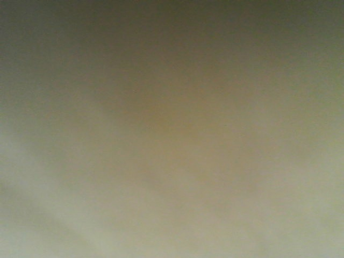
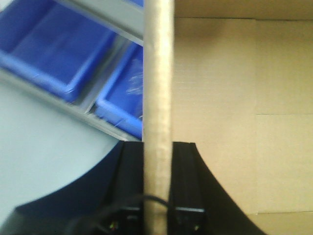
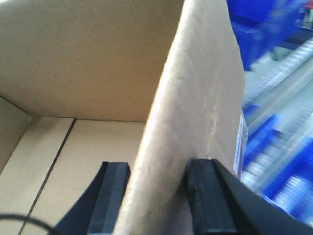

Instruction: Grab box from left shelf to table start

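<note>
Left gripper point(image 2: 157, 198) is clamping one upright wall of the box point(image 2: 220, 98), right gripper point(image 3: 160, 200) clamping another — blue bins point(image 2: 44, 49) lying just beyond. Seemingly the carry is starting; next, both are needing matched, level travel toward the table.

Front view: dim tan-grey blur, darker top, paler bottom. Left wrist view: soft light, blue plastic bins point(image 2: 44, 54) smeared. Right wrist view: brown cardboard carton point(image 3: 195, 98) fairly sharp, right background motion-blurred.
</note>
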You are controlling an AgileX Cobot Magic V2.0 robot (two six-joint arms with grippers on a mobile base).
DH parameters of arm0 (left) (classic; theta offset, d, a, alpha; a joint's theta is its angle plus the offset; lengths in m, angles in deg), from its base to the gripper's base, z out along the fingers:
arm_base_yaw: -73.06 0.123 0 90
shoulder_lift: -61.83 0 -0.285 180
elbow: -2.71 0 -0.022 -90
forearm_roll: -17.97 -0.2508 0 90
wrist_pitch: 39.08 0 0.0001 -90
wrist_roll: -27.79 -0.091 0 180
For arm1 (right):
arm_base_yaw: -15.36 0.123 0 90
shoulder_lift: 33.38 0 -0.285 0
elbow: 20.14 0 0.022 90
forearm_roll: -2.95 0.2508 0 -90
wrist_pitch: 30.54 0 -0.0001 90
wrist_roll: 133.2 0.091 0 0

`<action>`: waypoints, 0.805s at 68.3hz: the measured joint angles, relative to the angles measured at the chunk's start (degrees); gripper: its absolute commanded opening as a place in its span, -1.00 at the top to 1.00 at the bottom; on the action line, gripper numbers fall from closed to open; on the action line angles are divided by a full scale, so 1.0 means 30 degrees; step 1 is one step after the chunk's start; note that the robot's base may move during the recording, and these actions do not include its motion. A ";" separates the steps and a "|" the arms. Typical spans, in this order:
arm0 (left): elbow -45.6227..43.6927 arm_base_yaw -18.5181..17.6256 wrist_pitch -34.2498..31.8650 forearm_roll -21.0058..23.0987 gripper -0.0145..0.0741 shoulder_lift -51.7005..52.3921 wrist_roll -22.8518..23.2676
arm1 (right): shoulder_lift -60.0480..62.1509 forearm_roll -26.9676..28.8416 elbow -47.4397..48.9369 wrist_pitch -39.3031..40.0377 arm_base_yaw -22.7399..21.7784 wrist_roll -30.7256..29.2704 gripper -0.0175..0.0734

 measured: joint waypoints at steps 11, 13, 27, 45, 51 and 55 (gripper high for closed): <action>0.0391 0.0000 -0.0198 0.0153 0.88 0.0000 0.0000 | -0.0044 0.0000 0.0000 0.0037 0.0000 -0.0031 0.49; 0.0407 0.0000 -0.0198 0.0153 0.88 0.0000 0.0000 | -0.0044 0.0000 0.0000 0.0037 0.0000 -0.0045 0.49; 0.0484 -0.0032 -0.0210 0.0153 0.88 0.0000 0.0000 | -0.0044 0.0000 0.0000 0.0175 0.0000 -0.0120 0.49; 0.0484 -0.0032 -0.0210 0.0153 0.88 0.0000 0.0000 | -0.0044 0.0034 0.0000 0.0220 0.0000 -0.0164 0.49; 0.0484 -0.0032 -0.0210 0.0153 0.88 0.0000 0.0000 | -0.0044 0.0034 0.0000 0.0220 0.0000 -0.0164 0.49; 0.0484 -0.0032 -0.0210 0.0153 0.88 0.0000 0.0000 | -0.0044 0.0034 0.0000 0.0220 0.0000 -0.0164 0.49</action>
